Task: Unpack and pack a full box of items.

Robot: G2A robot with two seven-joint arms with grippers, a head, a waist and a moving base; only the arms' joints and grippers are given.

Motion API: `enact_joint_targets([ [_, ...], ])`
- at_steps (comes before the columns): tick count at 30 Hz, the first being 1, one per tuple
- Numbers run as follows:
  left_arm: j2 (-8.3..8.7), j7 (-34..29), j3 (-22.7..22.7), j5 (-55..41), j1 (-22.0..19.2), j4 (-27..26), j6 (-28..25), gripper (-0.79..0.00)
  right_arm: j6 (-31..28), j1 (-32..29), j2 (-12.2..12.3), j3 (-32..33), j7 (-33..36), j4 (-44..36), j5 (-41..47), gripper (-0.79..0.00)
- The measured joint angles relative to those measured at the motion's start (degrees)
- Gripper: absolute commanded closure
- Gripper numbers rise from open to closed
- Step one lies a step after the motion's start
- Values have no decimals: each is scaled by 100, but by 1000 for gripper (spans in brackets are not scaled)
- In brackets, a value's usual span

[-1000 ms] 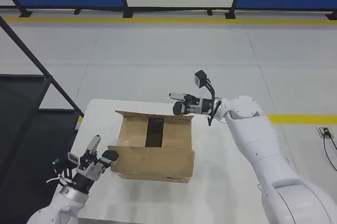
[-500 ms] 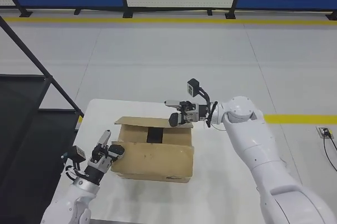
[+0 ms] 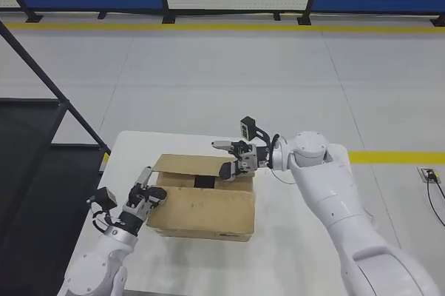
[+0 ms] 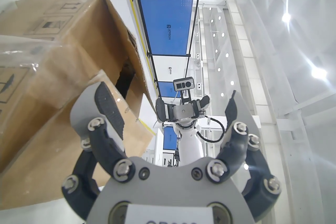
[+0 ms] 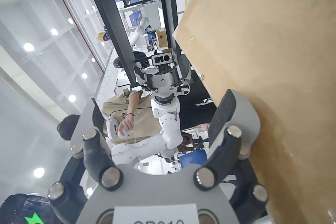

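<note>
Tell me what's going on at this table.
A two-armed robot is working on a cardboard box that sits on the white table. The left gripper is at one end of the box and the right gripper is at its far top edge. Both have their fingers open and hold nothing. The top flaps are only part-way closed, leaving a wide opening with a dark gap showing below.
</note>
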Motion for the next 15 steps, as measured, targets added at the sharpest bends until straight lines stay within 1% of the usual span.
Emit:
enact_joint_targets([
  [4,-13,62,69,28,-71,29,52,-785,-104,-157,37,7,-167,15,5,-785],
  [9,-25,90,123,46,-121,36,108,-785,-477,-496,82,-33,-314,-281,-79,-785],
  [12,-31,99,159,78,-169,63,135,-785,-479,-680,109,-41,-438,-513,-93,-785],
  [15,-35,94,177,103,-197,71,142,-785,-434,-844,134,-24,-422,-783,2,-785],
])
